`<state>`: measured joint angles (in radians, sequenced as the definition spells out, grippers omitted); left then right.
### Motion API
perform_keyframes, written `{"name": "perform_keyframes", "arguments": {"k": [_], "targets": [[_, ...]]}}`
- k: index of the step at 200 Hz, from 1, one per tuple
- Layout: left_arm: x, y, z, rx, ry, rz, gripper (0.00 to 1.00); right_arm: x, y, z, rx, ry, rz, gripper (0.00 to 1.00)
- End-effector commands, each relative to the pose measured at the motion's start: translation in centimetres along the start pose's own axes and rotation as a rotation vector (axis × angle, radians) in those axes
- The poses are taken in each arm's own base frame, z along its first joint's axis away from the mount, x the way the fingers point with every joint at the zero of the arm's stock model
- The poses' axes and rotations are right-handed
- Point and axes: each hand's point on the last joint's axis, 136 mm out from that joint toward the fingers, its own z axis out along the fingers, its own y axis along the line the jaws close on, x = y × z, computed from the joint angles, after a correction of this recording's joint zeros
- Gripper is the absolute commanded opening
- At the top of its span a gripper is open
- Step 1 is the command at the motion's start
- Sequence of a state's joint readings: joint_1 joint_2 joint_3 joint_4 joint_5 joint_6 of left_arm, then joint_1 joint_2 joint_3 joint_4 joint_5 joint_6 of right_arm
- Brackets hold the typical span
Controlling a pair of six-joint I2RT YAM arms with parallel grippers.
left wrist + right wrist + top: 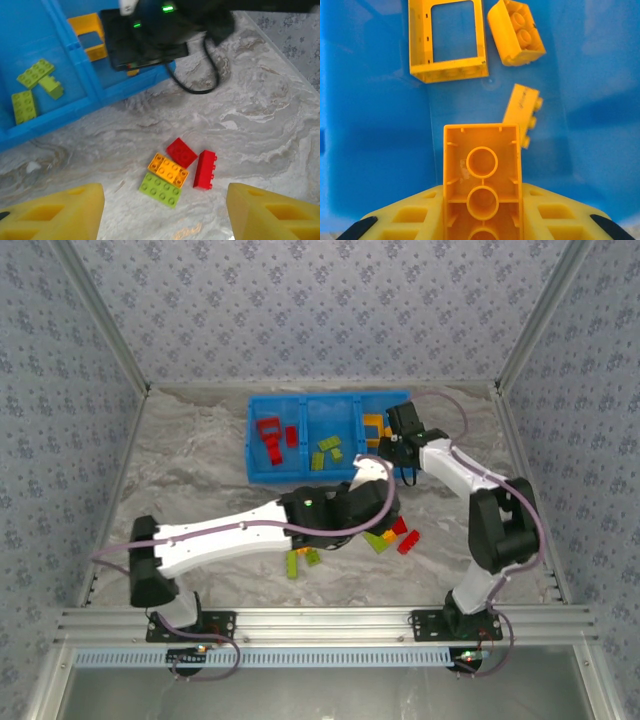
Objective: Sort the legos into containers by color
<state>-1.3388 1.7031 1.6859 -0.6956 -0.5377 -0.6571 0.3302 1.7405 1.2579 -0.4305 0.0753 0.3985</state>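
Marbled table (pixel 200 470), patterned walls (pixel 300 310) around, holds the blue bin (pixel 252 440).

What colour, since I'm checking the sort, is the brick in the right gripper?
The brick is orange-yellow, clearest in the right wrist view.

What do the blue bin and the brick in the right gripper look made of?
Blue bin: likely moulded plastic, smooth, slightly glossy; soft sheen on its floor. Orange-yellow brick: hard plastic, glossy; hollow underside shows moulded tubes and thin ribs.
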Motion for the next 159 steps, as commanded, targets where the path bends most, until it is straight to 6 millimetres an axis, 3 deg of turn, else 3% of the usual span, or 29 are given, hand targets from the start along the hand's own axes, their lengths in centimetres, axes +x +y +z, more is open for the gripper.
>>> {"name": "perform_keyframes", "arguments": {"k": [1, 50, 83, 125, 159], "targets": [[-1.4, -1.3, 0.4, -0.030, -0.027, 0.078, 0.66, -0.9, 0.8, 1.2, -0.036, 0.039, -0.016, 0.30], [-1.1, -2.6, 1.6, -0.047, -0.011, 0.132, 0.67, -0.9, 0.7, 4.2, -0.020, 0.112, -0.008, 0.33], [-1.0, -2.1, 1.2, -0.066, -0.007, 0.138, 0.67, -1.4, 0.8, 3.7, -0.021, 0.099, -0.006, 0.52], [-0.7, -0.7, 0.2, -0.091, -0.012, 0.116, 0.67, -3.6, 1.0, -0.7, -0.025, -0.001, -0.007, 0.59], [0.3, 1.9, -1.1, -0.147, 0.008, 0.077, 0.66, -6.0, 1.5, -7.6, -0.037, -0.145, -0.029, 0.53]]}}
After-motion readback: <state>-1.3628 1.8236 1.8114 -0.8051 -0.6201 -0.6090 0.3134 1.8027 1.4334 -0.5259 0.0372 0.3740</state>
